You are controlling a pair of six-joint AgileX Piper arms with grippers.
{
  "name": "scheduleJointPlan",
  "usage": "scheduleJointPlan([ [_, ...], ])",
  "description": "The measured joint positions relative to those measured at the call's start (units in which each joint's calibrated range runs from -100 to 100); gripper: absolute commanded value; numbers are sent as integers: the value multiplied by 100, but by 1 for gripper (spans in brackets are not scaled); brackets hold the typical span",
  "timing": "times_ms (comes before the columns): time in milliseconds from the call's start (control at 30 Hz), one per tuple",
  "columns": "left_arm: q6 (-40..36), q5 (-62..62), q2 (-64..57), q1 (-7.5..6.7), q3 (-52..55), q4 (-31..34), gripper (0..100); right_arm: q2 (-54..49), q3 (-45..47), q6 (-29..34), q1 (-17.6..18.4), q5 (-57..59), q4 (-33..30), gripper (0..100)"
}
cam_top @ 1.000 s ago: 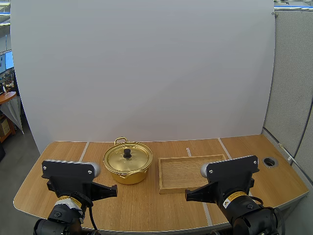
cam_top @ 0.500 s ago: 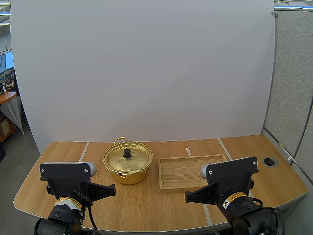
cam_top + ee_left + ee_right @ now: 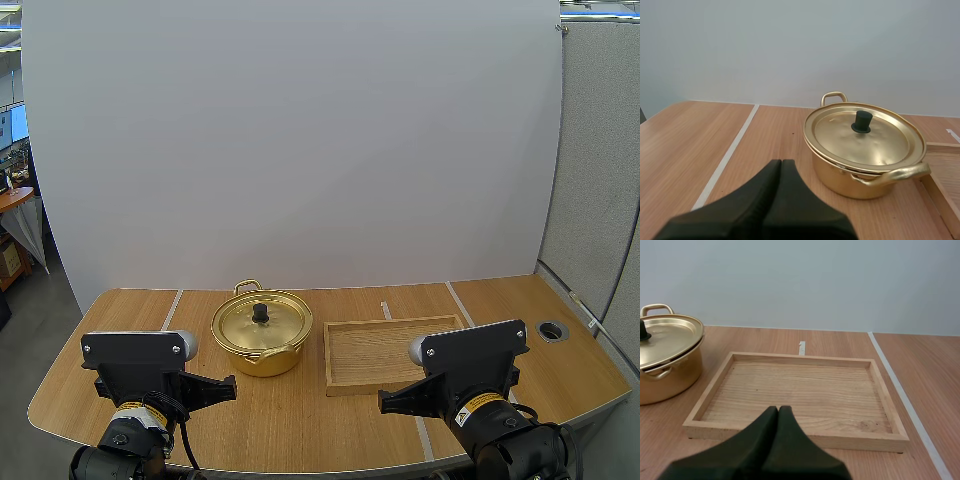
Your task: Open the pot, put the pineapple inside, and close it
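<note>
Pot [image 3: 256, 362] lidded, untouched; left end effector [image 3: 781, 162] and right end effector [image 3: 778, 409] both clenched, empty

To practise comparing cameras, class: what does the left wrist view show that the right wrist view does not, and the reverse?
Left wrist view: the shut left gripper and the whole pot, lid and black knob on it. Right wrist view: the shut right gripper and the whole wooden tray, all four walls. Shared: the pot's lidded side, a tray edge, the table.
</note>
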Motion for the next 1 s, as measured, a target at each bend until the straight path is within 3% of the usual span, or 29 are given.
scheduleJointPlan([
  [1000,0,-49,0,0,-14,0,0,-13,0,0,0,27,0,0],
])
